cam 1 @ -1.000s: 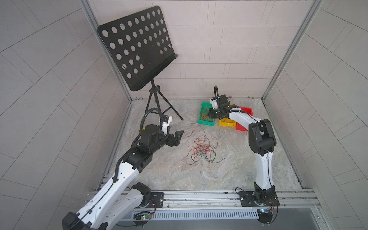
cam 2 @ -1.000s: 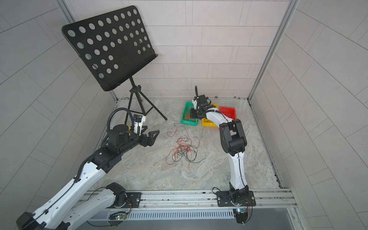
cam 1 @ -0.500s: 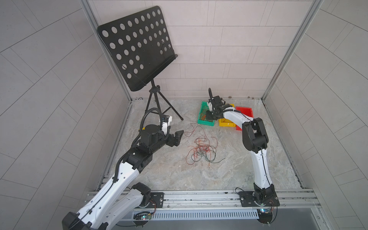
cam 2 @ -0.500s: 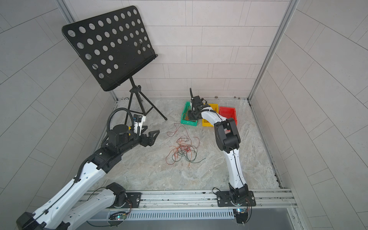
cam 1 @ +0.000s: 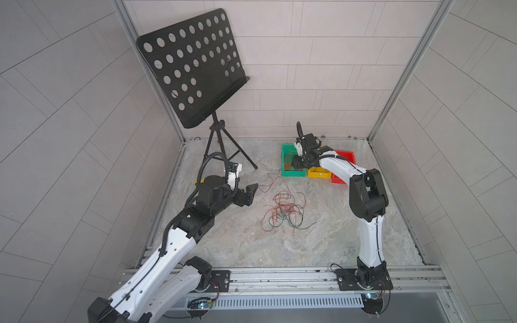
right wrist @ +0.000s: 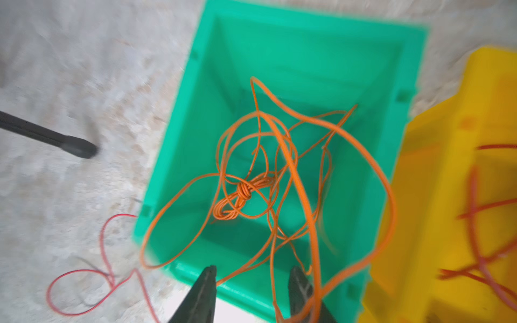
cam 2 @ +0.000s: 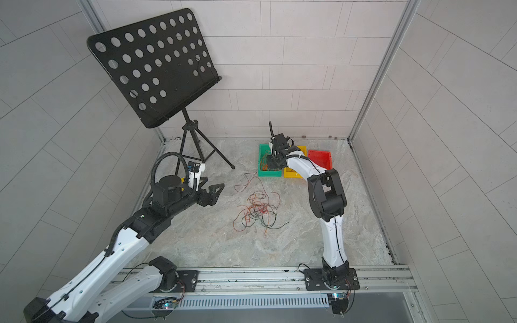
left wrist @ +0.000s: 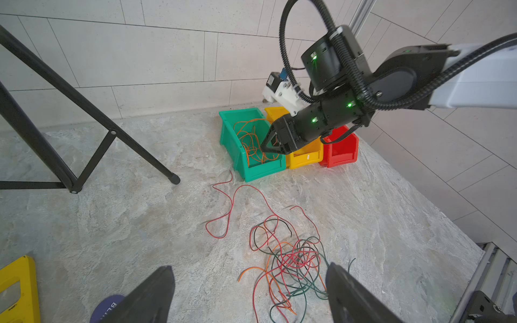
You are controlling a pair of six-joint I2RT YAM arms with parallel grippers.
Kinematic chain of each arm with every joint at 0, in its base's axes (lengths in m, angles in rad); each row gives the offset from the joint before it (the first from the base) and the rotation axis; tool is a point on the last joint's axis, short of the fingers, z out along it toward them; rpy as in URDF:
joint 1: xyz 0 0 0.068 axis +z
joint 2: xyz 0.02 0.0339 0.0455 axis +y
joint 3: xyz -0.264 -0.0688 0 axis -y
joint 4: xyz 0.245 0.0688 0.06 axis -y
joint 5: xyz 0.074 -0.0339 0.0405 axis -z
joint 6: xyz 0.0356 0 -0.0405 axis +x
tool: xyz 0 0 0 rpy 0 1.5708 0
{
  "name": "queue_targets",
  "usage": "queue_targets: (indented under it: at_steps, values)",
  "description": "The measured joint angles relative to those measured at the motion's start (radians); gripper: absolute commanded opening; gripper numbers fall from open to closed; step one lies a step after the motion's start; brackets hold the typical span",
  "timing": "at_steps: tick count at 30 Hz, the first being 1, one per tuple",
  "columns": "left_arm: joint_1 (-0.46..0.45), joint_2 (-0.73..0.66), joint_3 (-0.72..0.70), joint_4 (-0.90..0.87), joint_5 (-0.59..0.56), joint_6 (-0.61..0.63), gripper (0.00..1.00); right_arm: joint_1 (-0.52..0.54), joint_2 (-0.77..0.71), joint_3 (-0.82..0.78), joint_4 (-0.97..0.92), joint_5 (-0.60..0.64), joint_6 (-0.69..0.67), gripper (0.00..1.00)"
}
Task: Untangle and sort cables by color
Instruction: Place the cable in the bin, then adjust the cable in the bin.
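Nearest the camera, a metal rail runs along the front edge and carries both arm bases. Beyond it lies the table, a grey marbled slab closed in on three sides by pale tiled walls with metal posts in the corners. The left gripper hangs above the slab on the left with its jaws spread wide and nothing between them. Just beside it, in mid-table, sits the main tangle of cables, red, orange and dark strands looped through one another. In the left wrist view the same tangle shows between the two fingers. One loose red cable trails from the heap toward the bins. Three bins stand in a row, touching, near the back wall: a green bin, a yellow bin and a red bin. The right arm reaches across them and covers part of the yellow and red ones in both top views. The right gripper hovers over the green bin's near rim with its jaws apart at a moderate gap, clamping nothing. Orange cables lie coiled inside the green bin, and one strand brushes past a finger. Red strands show blurred in the yellow bin. A black perforated music stand on a tripod rises at the far left corner, with one leg crossing the left wrist view.
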Motion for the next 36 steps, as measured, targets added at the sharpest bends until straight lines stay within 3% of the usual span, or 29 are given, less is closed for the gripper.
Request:
queue_targets:
  at_steps: [10, 19, 25, 31, 36]
  values:
    - [0.000, 0.011, 0.000, 0.000, -0.015, -0.016, 0.94, 0.000, -0.155, -0.051, -0.016, 0.033, -0.037, 0.67]
    - [0.000, 0.040, -0.005, 0.000, -0.020, -0.039, 0.95, -0.031, -0.157, -0.042, -0.029, 0.016, -0.059, 0.57]
    - [0.000, 0.052, -0.005, 0.000, -0.023, -0.045, 0.95, -0.090, -0.023, 0.134, -0.083, 0.045, -0.123, 0.57]
    - [0.000, 0.062, -0.005, 0.000, -0.025, -0.045, 0.95, -0.146, 0.099, 0.232, -0.128, -0.002, -0.152, 0.60]
    - [0.000, 0.075, -0.005, 0.000, -0.026, -0.045, 0.95, -0.165, 0.164, 0.286, -0.164, -0.034, -0.169, 0.42]
